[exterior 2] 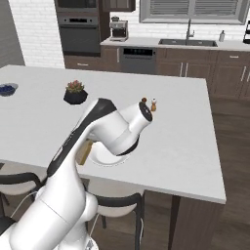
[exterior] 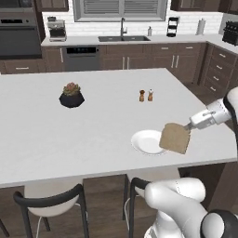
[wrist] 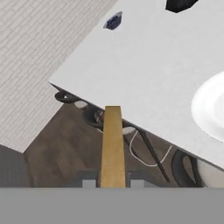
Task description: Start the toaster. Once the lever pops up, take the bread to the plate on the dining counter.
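My jaws grip 1 bread slice [exterior: 175,138] edge-on over the right rim of 1 white plate [exterior: 146,142] on the surface [exterior: 93,125]; my arm hides most of the plate in the right base view.

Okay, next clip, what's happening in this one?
The robot arm is carrying the bread, a golden-brown slice pinched edge-on between its fingers. In the left base view the slice hangs at the right edge of the white plate on the dining counter; whether it touches the plate can't be told. A potted plant and two small shakers stand farther back on the counter.
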Tool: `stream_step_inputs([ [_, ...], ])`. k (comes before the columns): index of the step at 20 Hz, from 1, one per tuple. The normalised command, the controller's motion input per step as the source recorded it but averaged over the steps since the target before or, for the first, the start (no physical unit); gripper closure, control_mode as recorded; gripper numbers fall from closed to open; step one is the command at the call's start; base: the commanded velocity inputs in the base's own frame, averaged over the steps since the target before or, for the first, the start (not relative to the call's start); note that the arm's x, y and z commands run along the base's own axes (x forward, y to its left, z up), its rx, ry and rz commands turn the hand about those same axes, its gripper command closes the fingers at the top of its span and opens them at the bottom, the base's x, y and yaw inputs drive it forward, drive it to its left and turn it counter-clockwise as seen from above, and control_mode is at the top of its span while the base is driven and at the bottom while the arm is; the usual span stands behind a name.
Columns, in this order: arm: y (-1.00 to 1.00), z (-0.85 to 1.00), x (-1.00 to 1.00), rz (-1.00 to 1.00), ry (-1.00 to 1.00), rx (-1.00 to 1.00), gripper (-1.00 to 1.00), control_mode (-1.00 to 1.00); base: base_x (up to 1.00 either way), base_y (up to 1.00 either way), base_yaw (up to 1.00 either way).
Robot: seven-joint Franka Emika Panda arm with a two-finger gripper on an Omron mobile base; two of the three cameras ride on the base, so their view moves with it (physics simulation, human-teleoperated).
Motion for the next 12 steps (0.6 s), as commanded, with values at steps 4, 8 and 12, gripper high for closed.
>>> stream_step_inputs([
  [4, 0.00, -0.05, 0.42, -0.06, -0.01, 0.00, 1.00, -1.00, 0.00, 0.00, 0.00],
  [8, -0.01, -0.21, 0.29, -0.03, 0.00, 0.00, 1.00, -1.00, 0.00, 0.00, 0.00],
  [12, -0.03, -0.28, 0.12, 0.00, 0.00, 0.00, 1.00, -1.00, 0.00, 0.00, 0.00],
])
